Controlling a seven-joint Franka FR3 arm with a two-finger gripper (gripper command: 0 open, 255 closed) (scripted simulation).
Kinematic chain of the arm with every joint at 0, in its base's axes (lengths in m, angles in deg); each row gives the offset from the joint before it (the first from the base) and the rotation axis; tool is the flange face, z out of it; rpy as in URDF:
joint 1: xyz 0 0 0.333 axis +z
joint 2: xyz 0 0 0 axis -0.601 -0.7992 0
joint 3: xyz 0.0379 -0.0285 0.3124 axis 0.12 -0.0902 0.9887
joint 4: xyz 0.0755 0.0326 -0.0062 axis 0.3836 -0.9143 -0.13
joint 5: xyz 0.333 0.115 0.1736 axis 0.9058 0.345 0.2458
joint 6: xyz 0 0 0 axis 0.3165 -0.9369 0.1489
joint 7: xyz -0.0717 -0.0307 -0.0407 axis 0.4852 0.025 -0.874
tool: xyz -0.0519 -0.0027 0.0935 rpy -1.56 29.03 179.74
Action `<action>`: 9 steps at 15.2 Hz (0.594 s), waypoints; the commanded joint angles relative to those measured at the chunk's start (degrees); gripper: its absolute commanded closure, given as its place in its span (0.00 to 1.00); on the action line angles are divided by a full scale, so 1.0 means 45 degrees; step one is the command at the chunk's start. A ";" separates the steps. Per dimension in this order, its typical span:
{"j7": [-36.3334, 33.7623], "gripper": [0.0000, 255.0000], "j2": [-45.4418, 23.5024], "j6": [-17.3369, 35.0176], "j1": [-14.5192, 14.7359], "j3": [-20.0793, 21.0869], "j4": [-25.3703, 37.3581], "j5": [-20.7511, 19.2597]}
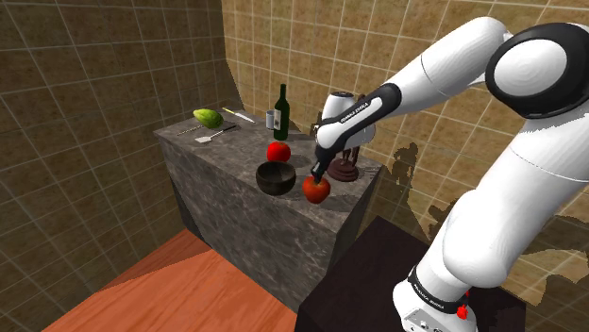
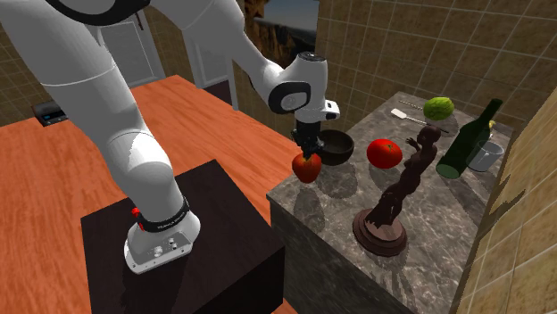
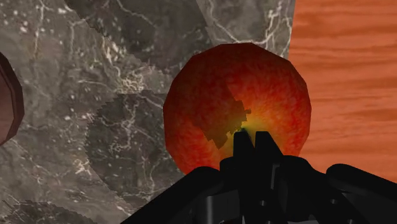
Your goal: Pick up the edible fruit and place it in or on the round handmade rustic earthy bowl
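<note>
Claw [image 1: 317,175] clenched narrow on the crown of the apple [image 1: 316,190]. In the wrist view the two black fingers nearly meet at the stem dimple, so we read the hold as a shallow pinch, not a clasp round the body. Apple hangs directly under the claw at the rim of the stone counter [image 1: 217,156], half over the orange floor [image 1: 179,292]. We cannot tell whether it clears the slab or just brushes it.

Bowl [image 1: 275,177], dark brown and round, sits near the claw, inward on the counter and apart from the apple. A second red round fruit [image 1: 277,151] lies beyond the bowl from the claw. A dark figurine [image 2: 397,192] stands near the claw on its other side.

Step in hand, as we judge it: the carry to the bowl. To do it well, we raise first so the apple's underside clears the bowl's rim, then travel inward slow and level, since so shallow a pinch could let a round fruit swing or slip. We centre the claw over the hollow, lower until the apple is near the bottom, and release only then. We also mind the wrist against the figurine.
</note>
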 commanded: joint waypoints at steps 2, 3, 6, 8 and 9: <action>-0.0195 1.00 0.0479 -0.0560 -0.0025 0.0022 0.0095 -0.0234; -0.0245 1.00 0.0619 -0.0749 -0.0034 0.0030 0.0148 -0.0296; -0.0377 1.00 0.1020 -0.1314 -0.0063 0.0059 0.0326 -0.0458; -0.0453 1.00 0.1271 -0.1691 -0.0082 0.0082 0.0459 -0.0548; -0.0488 1.00 0.1391 -0.1879 -0.0090 0.0094 0.0530 -0.0589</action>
